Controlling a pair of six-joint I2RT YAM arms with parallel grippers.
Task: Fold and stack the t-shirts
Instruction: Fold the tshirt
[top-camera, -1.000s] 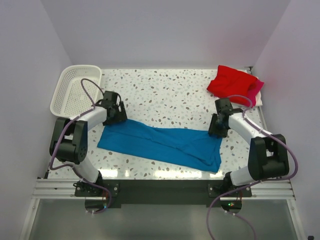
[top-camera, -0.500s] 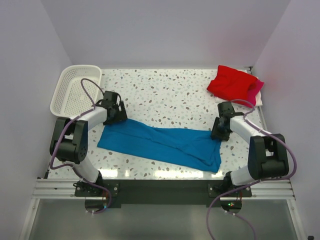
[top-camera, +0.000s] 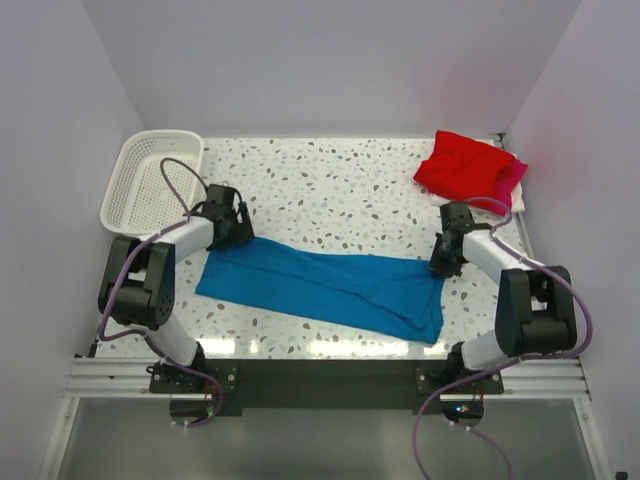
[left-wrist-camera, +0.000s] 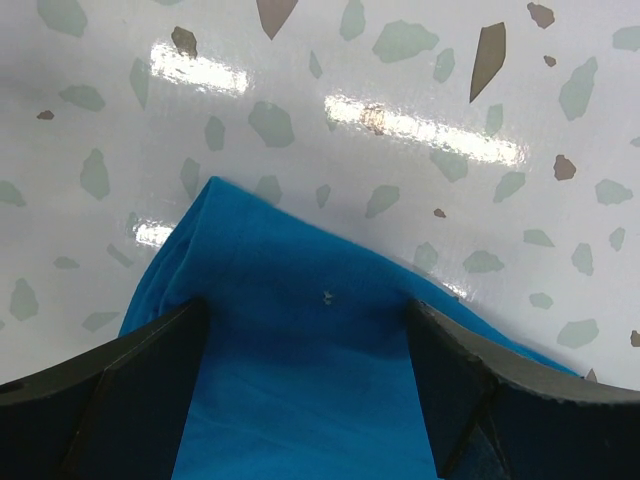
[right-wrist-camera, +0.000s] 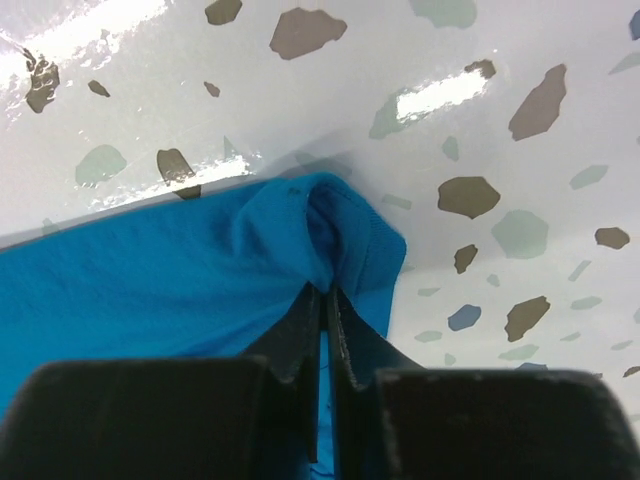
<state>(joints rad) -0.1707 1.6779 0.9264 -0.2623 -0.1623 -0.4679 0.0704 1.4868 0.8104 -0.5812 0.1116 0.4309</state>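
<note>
The right gripper (right-wrist-camera: 325, 300) is clenched on a bunched fold of the blue t-shirt (top-camera: 330, 285). The cloth's corner puckers up just ahead of the pinched fingertips and spreads back beneath them. The left gripper (left-wrist-camera: 305, 312) stands released, its fingers (left-wrist-camera: 130, 390) wide on either side of the shirt's other corner, whose tip pokes just past them onto the table (left-wrist-camera: 400, 120). The red t-shirt (top-camera: 460, 165) lies well beyond the right fingers, atop the magenta-pink t-shirt (top-camera: 514, 178).

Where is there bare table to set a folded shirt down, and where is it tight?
Free: the far middle of the table, between basket, red t-shirt and blue t-shirt. Crowded: the far-right corner and the blue t-shirt's ends, at the left gripper and right gripper.
</note>
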